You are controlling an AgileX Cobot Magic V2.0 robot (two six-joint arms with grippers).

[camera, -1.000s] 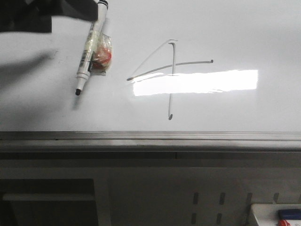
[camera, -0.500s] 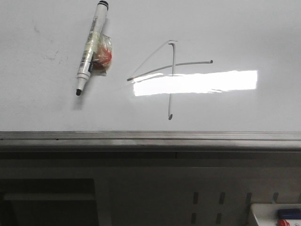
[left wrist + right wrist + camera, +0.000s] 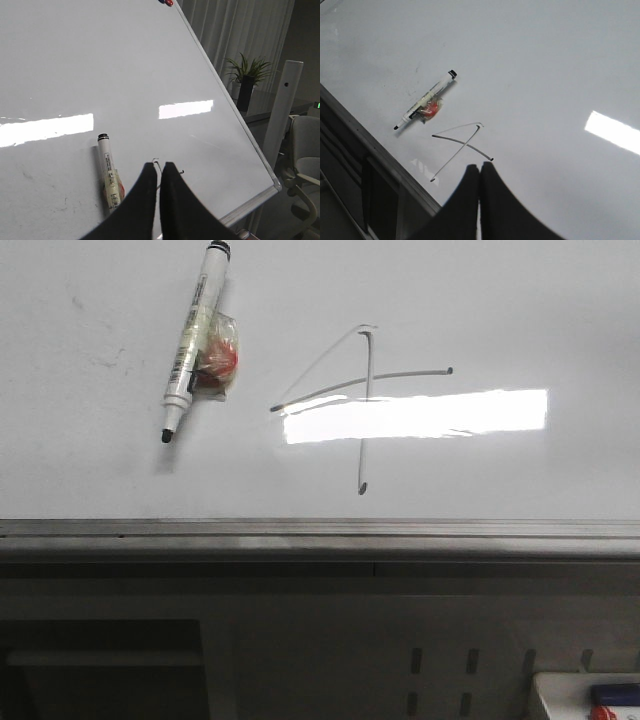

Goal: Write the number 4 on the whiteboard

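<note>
The number 4 is drawn in thin dark grey on the whiteboard, its long vertical stroke crossing the bright glare. A white marker with a yellow-red piece taped to it lies on the board left of the 4, its black tip pointing at the grey bottom rim. No gripper shows in the front view. In the left wrist view my left gripper is shut and empty, well off the board, beside the marker; its fingers hide most of the 4. My right gripper is shut and empty, near the 4 and apart from the marker.
Below the board's rim are a grey shelf front and, at the lower right, a white tray with blue and red items. Beyond the board's side edge stand a white post, a potted plant and a chair.
Earlier the left gripper held the marker's capped end at the upper left of the front view. It has let go and left that view; the marker lies still.
</note>
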